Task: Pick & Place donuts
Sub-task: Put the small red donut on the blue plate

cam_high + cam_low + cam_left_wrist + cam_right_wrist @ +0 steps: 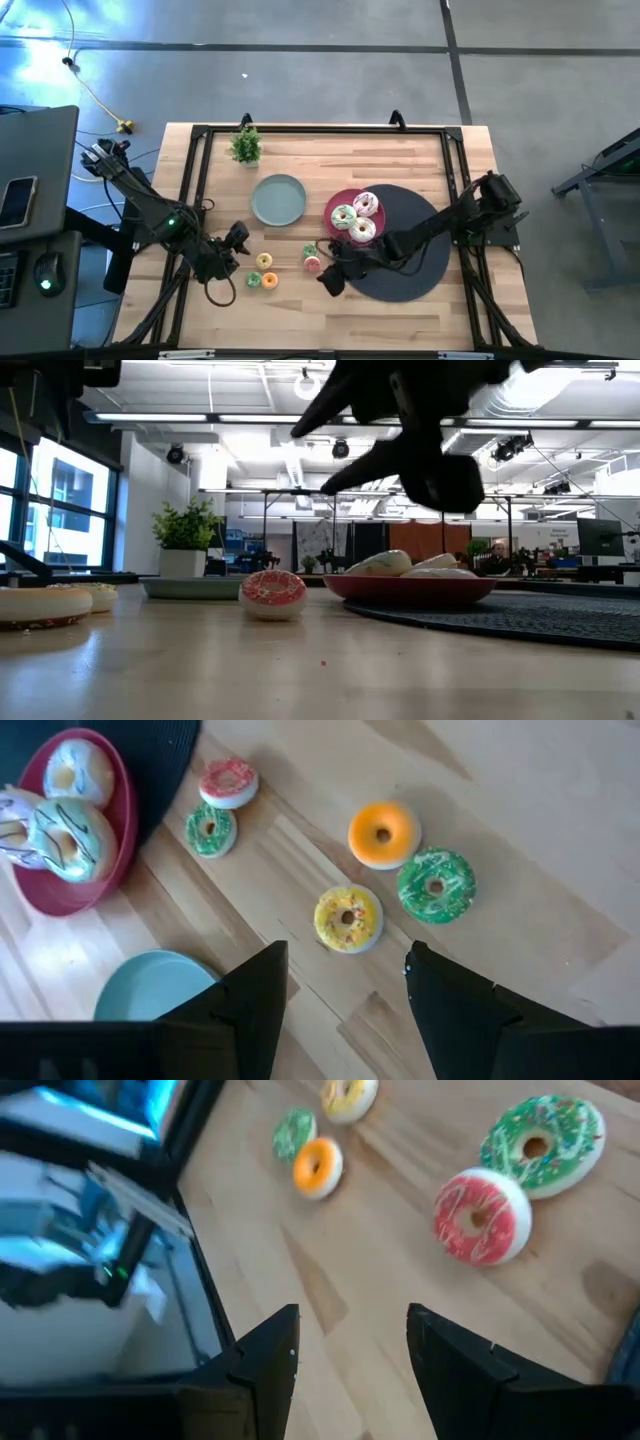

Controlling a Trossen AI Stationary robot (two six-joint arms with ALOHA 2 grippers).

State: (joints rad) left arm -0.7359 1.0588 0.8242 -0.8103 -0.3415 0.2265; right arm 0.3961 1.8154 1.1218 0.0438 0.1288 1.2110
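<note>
Several tiny donuts lie on the wooden table: yellow, green, orange, a second green and a pink one leaning against it. Three larger iced donuts sit on the pink plate. My left gripper is open and hovers just left of the yellow donut. My right gripper is open too, above the table near the pink donut and its green neighbour, touching neither.
An empty grey-green plate sits left of the pink plate, which rests on the edge of a dark round mat. A small potted plant stands at the far left. A black frame runs along the table's edges.
</note>
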